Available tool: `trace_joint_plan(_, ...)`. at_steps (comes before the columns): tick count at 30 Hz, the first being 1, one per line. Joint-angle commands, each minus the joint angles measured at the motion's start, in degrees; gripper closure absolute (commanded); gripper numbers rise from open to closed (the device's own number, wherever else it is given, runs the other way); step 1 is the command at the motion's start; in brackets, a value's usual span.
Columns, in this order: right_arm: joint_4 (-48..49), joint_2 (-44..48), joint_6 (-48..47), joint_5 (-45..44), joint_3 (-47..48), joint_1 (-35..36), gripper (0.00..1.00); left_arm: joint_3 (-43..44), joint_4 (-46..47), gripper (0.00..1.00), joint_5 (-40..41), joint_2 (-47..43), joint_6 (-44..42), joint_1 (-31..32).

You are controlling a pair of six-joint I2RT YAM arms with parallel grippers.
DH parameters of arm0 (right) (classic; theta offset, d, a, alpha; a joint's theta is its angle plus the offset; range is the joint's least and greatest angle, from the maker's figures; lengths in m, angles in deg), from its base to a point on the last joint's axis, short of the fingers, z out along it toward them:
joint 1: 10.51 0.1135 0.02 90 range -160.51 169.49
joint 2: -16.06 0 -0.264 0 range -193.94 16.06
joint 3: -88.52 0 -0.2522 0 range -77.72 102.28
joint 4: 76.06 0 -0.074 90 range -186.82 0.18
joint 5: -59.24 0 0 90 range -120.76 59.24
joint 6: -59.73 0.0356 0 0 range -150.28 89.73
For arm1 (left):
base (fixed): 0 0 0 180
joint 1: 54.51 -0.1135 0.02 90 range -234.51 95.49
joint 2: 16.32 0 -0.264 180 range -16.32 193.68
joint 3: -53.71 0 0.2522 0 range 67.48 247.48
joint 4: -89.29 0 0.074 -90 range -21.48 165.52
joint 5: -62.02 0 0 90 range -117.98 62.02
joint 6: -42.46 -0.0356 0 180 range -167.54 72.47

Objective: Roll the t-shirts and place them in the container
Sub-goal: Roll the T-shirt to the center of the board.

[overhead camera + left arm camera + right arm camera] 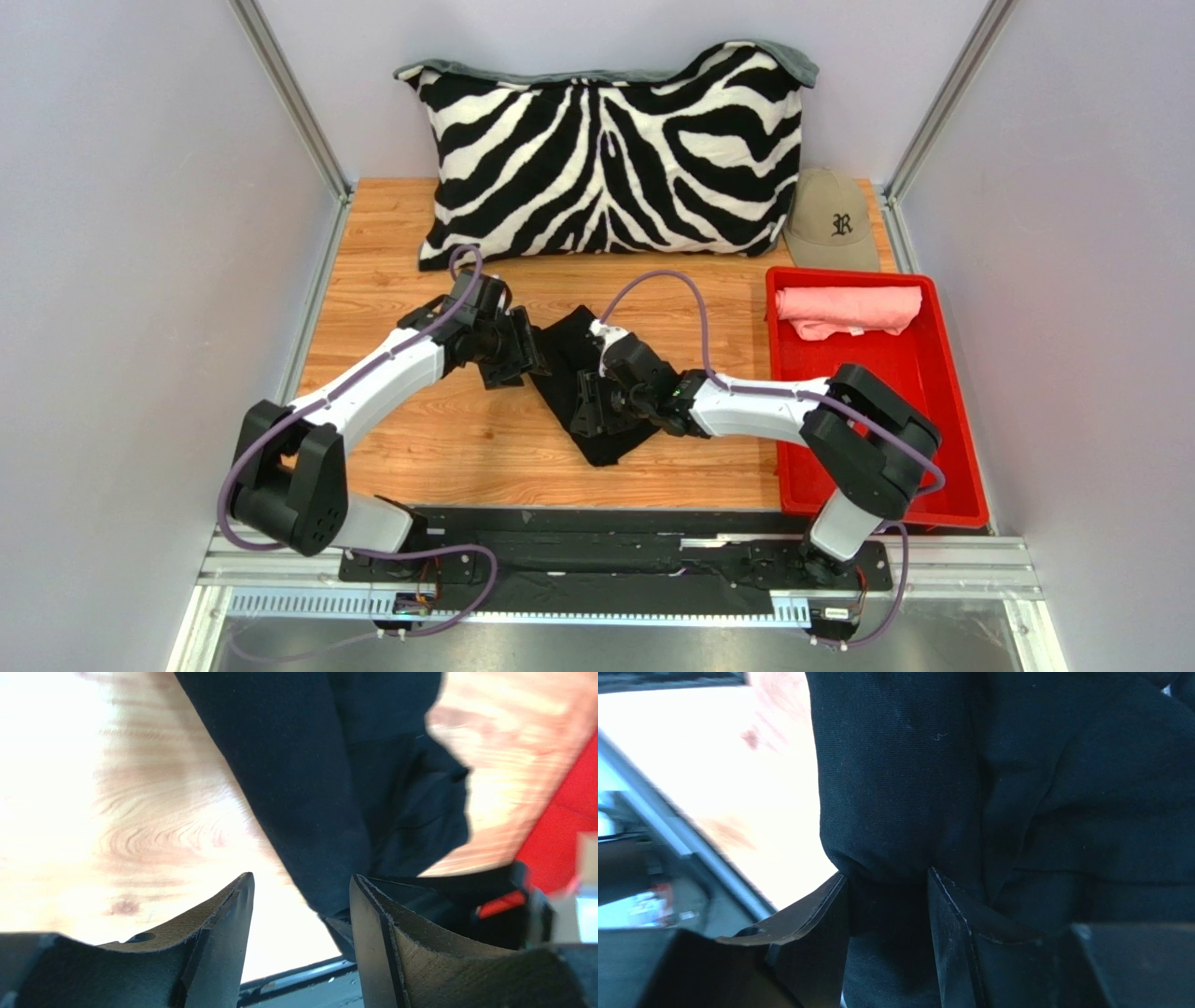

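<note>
Progress: pink t-shirt rolled, in red bin; black t-shirt not yet rolled | left gripper released; right gripper pinching its fold

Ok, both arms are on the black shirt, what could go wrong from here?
1. The left gripper stands open with only an edge of the black t-shirt between its fingers; closing may miss the cloth.
2. The right gripper pinches a thick bunch, so a pull could drag the whole shirt instead of rolling it.
3. Both grippers sit close together over the shirt; they might bump.
</note>
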Motion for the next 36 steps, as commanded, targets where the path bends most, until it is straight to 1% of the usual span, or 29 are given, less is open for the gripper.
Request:
trace_joint_plan(1, 9.3, -1.22, 8.04, 14.89, -5.19, -3.89, 0.53, -4.0, 6.95, 0.38, -2.71, -4.02, 0.09, -1.09)
trace_joint_plan(5, 16.32, -3.23, 12.27, 20.01, -8.44, -8.02, 0.54, -7.96, 15.29, 0.35, -3.43, -4.11, 1.41, -1.18)
trace_joint_plan(9, 19.51, -4.47, 14.29, 22.99, -10.81, -9.96, 0.54, -11.03, 22.94, 0.34, -3.87, -2.44, 3.42, -1.09)
trace_joint_plan(14, 21.18, -5.26, 15.52, 24.05, -11.87, -11.1, 0.55, -12.89, 31.46, 0.33, -4.22, 1.42, 5.8, -1.18)
trace_joint_plan(18, 21.62, -5.44, 15.79, 24.32, -12.49, -11.63, 0.55, -13.24, 34.38, 0.33, -3.78, 3.97, 7.3, -1.09)
trace_joint_plan(21, 21.62, -5.26, 15.79, 24.41, -12.67, -11.81, 0.55, -12.8, 34.03, 0.37, -3.08, 5.73, 8.7, -0.92)
trace_joint_plan(23, 21.1, -5.0, 15.35, 24.06, -12.58, -11.72, 0.55, -11.41, 30.63, 0.47, -2.64, 6.52, 9.23, -0.66)
trace_joint_plan(24, 20.66, -4.74, 15.0, 23.45, -12.49, -11.81, 0.55, -10.7, 29.04, 0.56, -2.37, 6.87, 9.32, -0.22)
trace_joint_plan(25, 20.22, -3.78, 14.04, 23.01, -12.49, -11.64, 0.55, -9.74, 27.28, 0.63, -2.2, 7.22, 9.15, 0.22)
trace_joint_plan(26, 18.65, -3.07, 13.08, 22.39, -12.23, -11.29, 0.54, -7.46, 21.87, 0.71, -1.59, 7.4, 8.97, 0.49)
trace_joint_plan(27, 17.24, -2.11, 12.02, 20.12, -11.88, -10.93, 0.53, -6.66, 19.38, 0.85, -0.54, 7.31, 8.53, 1.36)
trace_joint_plan(28, 15.4, -1.05, 8.79, 18.36, -11.35, -10.32, 0.52, -5.87, 16.92, 0.9, 0.0, 6.79, 8.27, 1.72)
trace_joint_plan(29, 10.59, 1.48, 7.11, 15.82, -10.13, -8.23, 0.5, -4.73, 12.37, 0.94, 0.61, 6.44, 8.27, 2.15)
trace_joint_plan(30, 8.11, 2.9, 5.52, 9.88, -9.51, -6.9, 0.47, -4.37, 10.41, 1.0, 1.31, 5.57, 8.01, 2.16)
trace_joint_plan(31, 3.73, 4.04, 3.77, 6.69, -8.81, -3.93, 0.45, -4.1, 8.56, 1.0, 1.67, 5.12, 7.92, 2.16)
trace_joint_plan(32, 2.39, 6.58, 1.4, 3.43, -7.93, -2.16, 0.43, -3.4, 4.89, 1.0, 2.02, 4.68, 7.57, 2.16)
trace_joint_plan(33, -0.85, 7.56, 0.16, -3.56, -6.53, -0.4, 0.42, -3.05, 3.37, 1.0, 2.2, 4.33, 6.69, 2.16)
trace_joint_plan(34, -2.62, 8.35, -0.81, -7.54, -5.56, 1.36, 0.41, -2.79, 1.96, 1.0, 2.37, 3.72, 6.34, 2.16)
trace_joint_plan(35, -5.86, 8.97, -2.47, -10.72, -4.5, 4.68, 0.39, -2.43, -0.57, 1.0, 2.64, 3.45, 6.16, 2.16)
trace_joint_plan(36, -7.28, 9.67, -3.19, -16.23, -2.58, 6.19, 0.39, -2.26, -1.56, 1.0, 2.81, 3.1, 5.81, 2.16)
